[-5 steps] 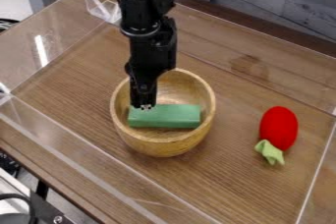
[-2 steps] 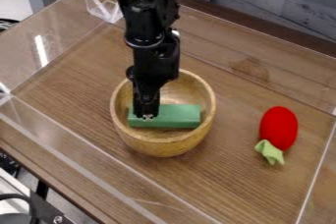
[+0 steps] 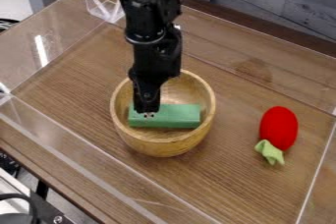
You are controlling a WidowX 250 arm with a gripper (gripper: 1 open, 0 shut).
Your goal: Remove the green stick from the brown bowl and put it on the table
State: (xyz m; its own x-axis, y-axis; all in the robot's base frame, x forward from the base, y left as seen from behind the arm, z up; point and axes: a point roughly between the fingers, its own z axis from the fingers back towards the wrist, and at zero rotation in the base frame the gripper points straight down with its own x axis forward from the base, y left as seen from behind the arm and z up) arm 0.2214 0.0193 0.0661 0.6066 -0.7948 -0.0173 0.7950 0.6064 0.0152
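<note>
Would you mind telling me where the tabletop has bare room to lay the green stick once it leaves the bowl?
Bare table lies left of the brown bowl, up to the clear wall, and between the bowl and the red strawberry toy. It is crowded inside the bowl, where the tool meets the green stick.

A black robot arm (image 3: 151, 17), built of blocky, glossy segments stacked one on another, rises above the brown bowl (image 3: 164, 140). Its lower housing is a boxy black casing with faint reflections along the edges. Directly over the bowl it narrows into a slim dark gripper (image 3: 147, 105), whose small tip details are too fine to make out.
</note>
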